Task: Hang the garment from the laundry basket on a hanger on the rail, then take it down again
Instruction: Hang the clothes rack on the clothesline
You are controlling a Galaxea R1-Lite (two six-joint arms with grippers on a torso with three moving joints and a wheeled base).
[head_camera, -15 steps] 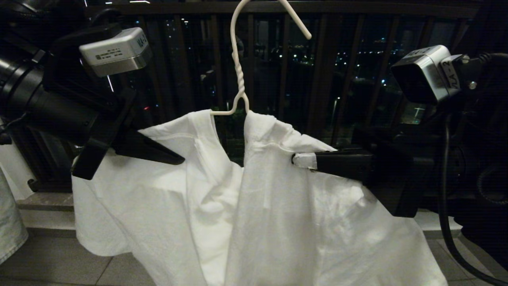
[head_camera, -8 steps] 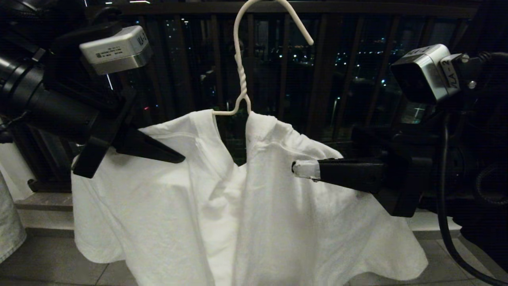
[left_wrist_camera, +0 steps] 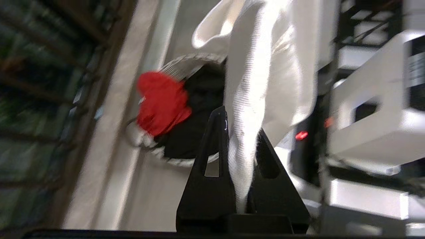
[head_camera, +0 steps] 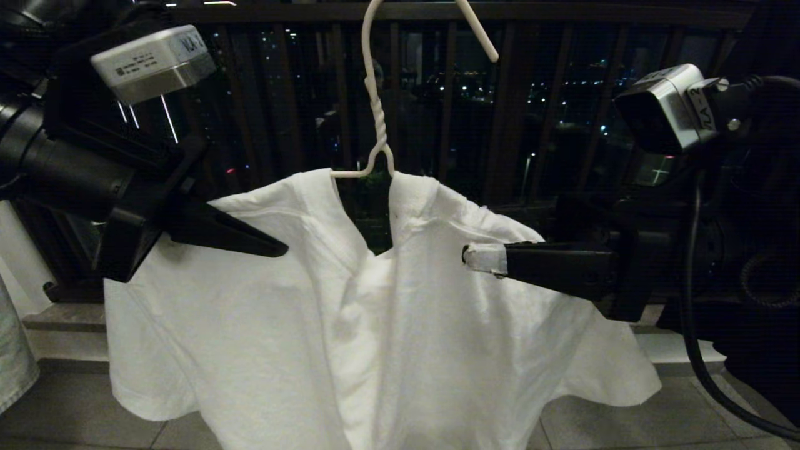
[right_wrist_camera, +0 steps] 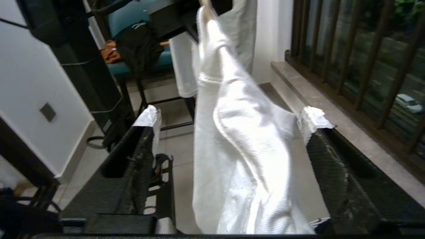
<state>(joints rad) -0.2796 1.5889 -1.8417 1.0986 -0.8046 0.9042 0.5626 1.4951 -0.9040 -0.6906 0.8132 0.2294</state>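
Since the earlier frame, the right gripper (head_camera: 478, 257) has let go of the T-shirt (head_camera: 375, 325), and the fabric on that side now hangs smoother.

Head view: the T-shirt is draped on the white wire hanger (head_camera: 375, 119), whose hook runs out of frame at the top; the rail is not visible. The left gripper (head_camera: 275, 250) is clamped on the left shoulder.

Left wrist view: the left gripper's fingers (left_wrist_camera: 215, 146) pinch a fold of fabric. The laundry basket (left_wrist_camera: 176, 109) sits on the floor below, holding red and black garments.

Right wrist view: jaws stand wide apart, cloth hanging loose between them.

Judged step: dressing the hanger. Next, the right gripper needs a fresh hold to settle the right shoulder.
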